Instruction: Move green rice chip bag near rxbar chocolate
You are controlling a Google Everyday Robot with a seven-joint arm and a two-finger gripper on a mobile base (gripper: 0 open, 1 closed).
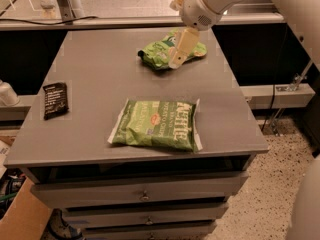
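Observation:
The green rice chip bag [161, 53], small, puffy and bright green, lies at the far middle-right of the grey table [105, 84]. My gripper [180, 50] hangs from the white arm right over it, its cream finger covering the bag's middle. The rxbar chocolate [54, 99], a small flat black wrapper with white text, lies near the table's left edge, far from the bag.
A larger flat dark-green bag with white edges [156, 125] lies near the table's front middle, nearer the camera than the two task things. Drawers [144, 194] sit under the tabletop. A cardboard box [20, 219] stands on the floor at lower left.

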